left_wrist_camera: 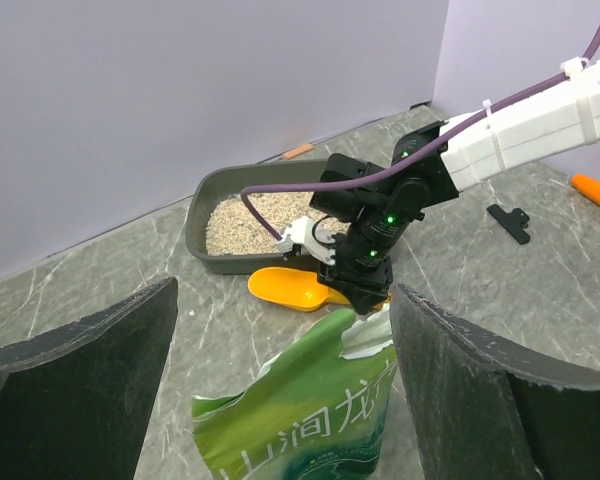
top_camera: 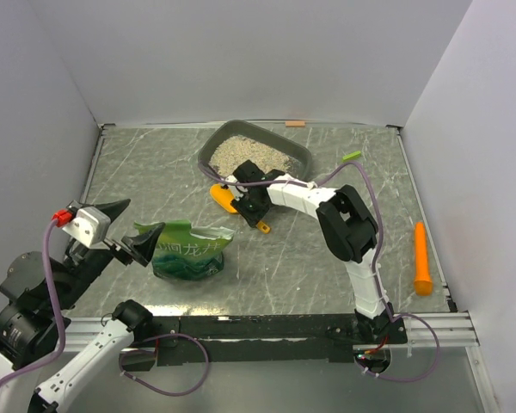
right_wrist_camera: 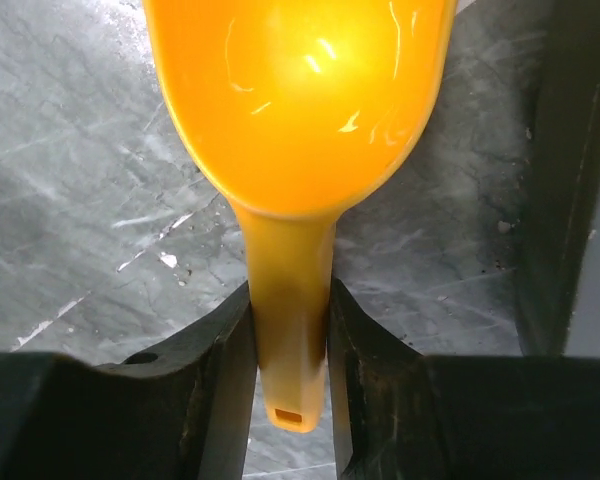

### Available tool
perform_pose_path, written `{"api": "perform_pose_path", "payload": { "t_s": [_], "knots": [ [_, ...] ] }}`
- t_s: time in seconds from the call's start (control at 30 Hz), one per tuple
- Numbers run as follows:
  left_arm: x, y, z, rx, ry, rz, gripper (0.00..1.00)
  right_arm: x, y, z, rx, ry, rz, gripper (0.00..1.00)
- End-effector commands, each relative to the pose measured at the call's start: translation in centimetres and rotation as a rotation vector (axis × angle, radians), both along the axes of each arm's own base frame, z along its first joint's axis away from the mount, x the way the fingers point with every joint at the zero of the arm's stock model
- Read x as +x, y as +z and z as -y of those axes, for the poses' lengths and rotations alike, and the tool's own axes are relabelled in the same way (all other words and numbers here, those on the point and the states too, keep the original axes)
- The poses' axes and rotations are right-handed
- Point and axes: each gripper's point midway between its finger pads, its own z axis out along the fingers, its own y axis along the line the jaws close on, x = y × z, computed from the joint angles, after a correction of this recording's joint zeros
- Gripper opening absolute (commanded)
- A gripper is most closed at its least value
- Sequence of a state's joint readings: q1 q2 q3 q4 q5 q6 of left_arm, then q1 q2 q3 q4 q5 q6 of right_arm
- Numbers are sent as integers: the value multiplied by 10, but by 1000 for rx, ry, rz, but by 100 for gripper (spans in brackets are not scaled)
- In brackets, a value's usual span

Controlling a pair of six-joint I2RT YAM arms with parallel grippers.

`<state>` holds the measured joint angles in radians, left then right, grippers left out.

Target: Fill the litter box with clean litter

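The dark-grey litter box (top_camera: 303, 156) sits at the back middle, with beige-grey clean litter (top_camera: 245, 153) inside; the box (left_wrist_camera: 202, 215) and litter (left_wrist_camera: 242, 216) also show in the left wrist view. My right gripper (right_wrist_camera: 290, 330) is shut on the handle of an orange scoop (right_wrist_camera: 300, 100). The scoop bowl is empty and lies low by the box's near wall (top_camera: 223, 198). A torn-open green bag (top_camera: 189, 255) stands on the table. My left gripper (top_camera: 131, 227) is open just left of the bag (left_wrist_camera: 300, 410), not touching it.
An orange carrot-shaped object (top_camera: 422, 258) lies near the right edge. A small black clip (left_wrist_camera: 510, 222) lies on the table near the right arm. A small green piece (top_camera: 353, 156) and an orange chip (top_camera: 295, 123) lie at the back. Walls enclose three sides.
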<state>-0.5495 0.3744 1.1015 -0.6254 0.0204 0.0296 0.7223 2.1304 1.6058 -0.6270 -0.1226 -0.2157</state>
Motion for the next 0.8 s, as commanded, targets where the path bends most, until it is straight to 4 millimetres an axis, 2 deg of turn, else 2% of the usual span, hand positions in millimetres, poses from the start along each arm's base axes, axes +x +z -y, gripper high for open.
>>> {"api": "perform_pose_path", "payload": {
  "t_s": [0.0, 0.13, 0.17, 0.23, 0.27, 0.3, 0.33, 0.37, 0.4, 0.43, 0.47, 0.5, 0.53, 0.57, 0.63, 0.7, 0.73, 0.77],
  "knots": [
    [-1, 7, -3, -38, 12, 17, 91, 8, 27, -3, 17, -37, 95, 10],
    [-3, 11, -4, -41, 10, 21, 90, -7, 56, -7, 52, -22, 120, 8],
    [-4, 13, -3, -71, 8, 4, 89, -12, 73, -7, 70, -19, 135, 8],
    [-6, 19, -3, -84, 6, -1, 88, -26, 91, -13, 88, 8, 147, 8],
    [-6, 21, -3, -85, 5, -5, 86, -32, 113, -14, 119, 16, 175, 8],
    [-6, 27, -3, -91, 5, -9, 86, -39, 122, -13, 120, 23, 179, 8],
    [-5, 25, -2, -80, 5, -34, 86, -47, 133, -16, 131, 40, 193, 8],
    [-4, 26, -1, -81, 5, -53, 86, -53, 154, -13, 157, 36, 221, 8],
    [-1, 34, 2, -92, 4, -78, 86, -57, 166, -12, 164, 38, 241, 8],
    [1, 35, 4, -87, 4, -101, 85, -67, 173, -9, 150, 53, 246, 8],
    [3, 33, 5, -76, 6, -128, 85, -68, 191, 0, 149, 34, 298, 8],
    [8, 40, 9, -79, 3, -141, 84, -71, 203, 3, 150, 29, 323, 8],
    [9, 43, 12, -81, -8, -144, 84, -76, 216, 18, 125, 11, 352, 8],
    [9, 49, 16, -90, -26, -136, 84, -81, 225, 20, 125, 10, 368, 8],
    [9, 61, 28, -117, -82, -136, 85, -92, 252, 36, 136, -10, 415, 7],
    [7, 74, 42, -148, -152, -138, 86, -104, 271, 39, 165, -7, 458, 7],
    [9, 77, 46, -159, -163, -148, 86, -112, 286, 46, 197, -7, 486, 8],
    [18, 76, 53, -161, -167, -182, 86, -119, 289, 50, 191, -5, 494, 8]
  ]
}}
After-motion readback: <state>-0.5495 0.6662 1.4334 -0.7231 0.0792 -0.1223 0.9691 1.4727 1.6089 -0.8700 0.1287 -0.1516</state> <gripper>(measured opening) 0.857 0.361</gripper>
